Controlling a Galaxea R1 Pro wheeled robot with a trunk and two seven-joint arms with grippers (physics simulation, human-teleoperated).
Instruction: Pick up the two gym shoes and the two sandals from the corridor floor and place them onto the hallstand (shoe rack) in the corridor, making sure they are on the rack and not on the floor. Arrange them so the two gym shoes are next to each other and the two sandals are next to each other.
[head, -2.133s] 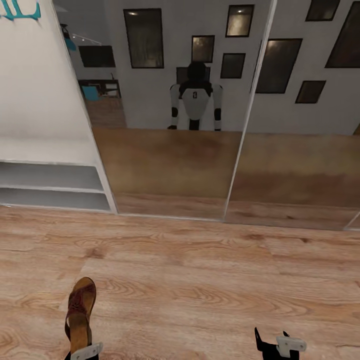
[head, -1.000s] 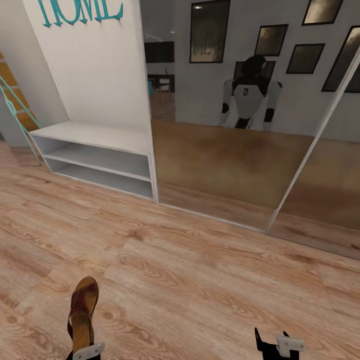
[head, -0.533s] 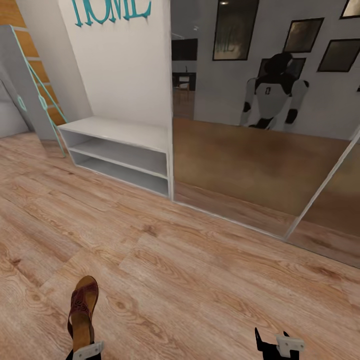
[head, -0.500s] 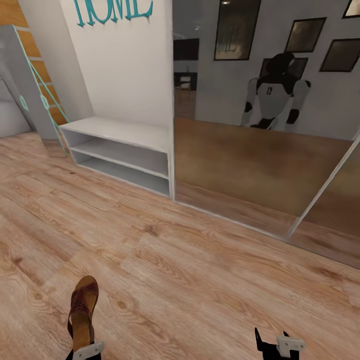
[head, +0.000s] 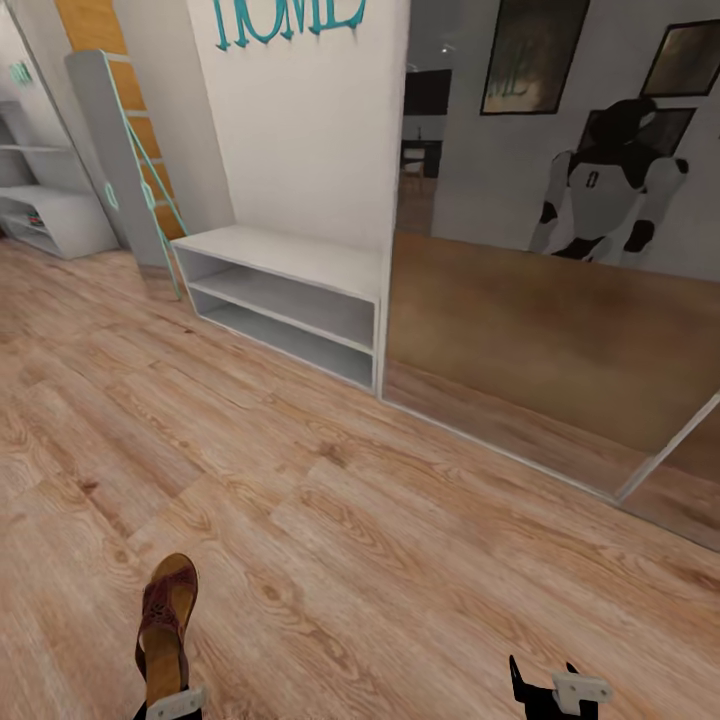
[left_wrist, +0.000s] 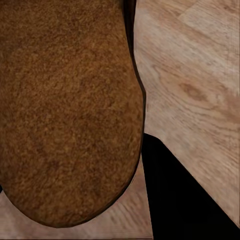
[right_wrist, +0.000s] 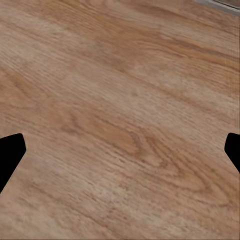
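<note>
The view has swung, bringing the low light-grey hallstand (head: 290, 290) further into frame. The left gripper (head: 170, 700) stays clamped on a brown leather sandal (head: 165, 625); the right gripper's (head: 545, 690) fingers stand apart.

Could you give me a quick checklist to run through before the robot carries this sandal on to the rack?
1. Sandal held by left gripper: ok.
2. Right gripper open, nothing in it: ok.
3. Rack in sight ahead to the left: ok.
4. Rack bench top and shelves free of items: ok.
5. Floor toward rack unobstructed: ok.
6. Where the other sandal and gym shoes are: cannot tell.
</note>
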